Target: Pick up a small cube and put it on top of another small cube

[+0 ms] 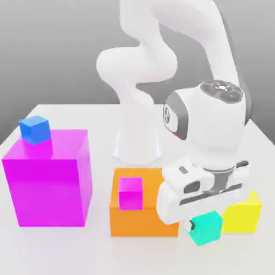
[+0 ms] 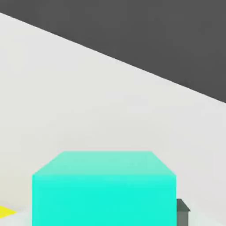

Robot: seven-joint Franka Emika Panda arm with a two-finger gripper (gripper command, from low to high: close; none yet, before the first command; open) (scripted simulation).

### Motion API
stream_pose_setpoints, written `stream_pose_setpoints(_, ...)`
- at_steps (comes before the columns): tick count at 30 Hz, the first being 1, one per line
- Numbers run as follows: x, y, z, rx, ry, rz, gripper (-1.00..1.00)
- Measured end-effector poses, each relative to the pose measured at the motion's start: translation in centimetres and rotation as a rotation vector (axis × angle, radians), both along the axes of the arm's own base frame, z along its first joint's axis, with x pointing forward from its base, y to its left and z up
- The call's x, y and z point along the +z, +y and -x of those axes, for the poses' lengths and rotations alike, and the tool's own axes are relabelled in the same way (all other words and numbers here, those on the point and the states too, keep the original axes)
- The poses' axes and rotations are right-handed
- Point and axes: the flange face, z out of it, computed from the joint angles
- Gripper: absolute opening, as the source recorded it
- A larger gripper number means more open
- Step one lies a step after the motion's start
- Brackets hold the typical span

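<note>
- While the gripper [image 1: 197,224] hangs low over the table [image 1: 64,252], the teal cube [image 1: 205,227] sits directly under the hand, its upper edge tucked between the fingers; whether the fingers are pressing on it or standing apart cannot be told.
- Just beside the teal cube, toward the exterior view's right, lies a yellow cube [image 1: 243,213], and the two look to be touching or nearly so.
- Toward the exterior view's left stands an orange block [image 1: 140,217] with a small magenta cube [image 1: 130,193] on top of it, close against the white hand.
- Farther to that left, a large magenta block [image 1: 48,182] carries a small blue cube [image 1: 35,130] at its back corner.
- As for pose, the arm rises from its base behind the orange block, arches over, and bends down so that the wrist points at the table.
- From the hand view, the teal cube [image 2: 104,190] appears close up with its flat top face showing, a sliver of yellow [image 2: 6,211] at one side, a dark finger tip [image 2: 182,211] at the other, and bare table [image 2: 88,97] beyond.
</note>
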Motion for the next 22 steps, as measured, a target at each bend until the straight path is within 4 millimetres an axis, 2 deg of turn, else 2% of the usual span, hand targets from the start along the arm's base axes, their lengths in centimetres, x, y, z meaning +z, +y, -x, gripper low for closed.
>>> stream_pose_setpoints(3,2.8,-3.5,0.9,-0.179,-0.001,0.000,-1.00)
stream_pose_setpoints(13,10.2,-11.1,6.8,-0.712,-0.001,-0.007,-1.00)
stream_pose_setpoints(15,9.0,-11.6,7.2,-0.754,-0.001,-0.008,-1.00)
stream_pose_setpoints(18,5.6,-11.8,7.4,-0.766,-0.001,-0.007,-1.00)
stream_pose_setpoints(19,4.7,-11.8,7.4,-0.766,-0.001,-0.007,1.00)
stream_pose_setpoints(22,4.7,-11.8,7.4,-0.766,-0.001,-0.007,1.00)
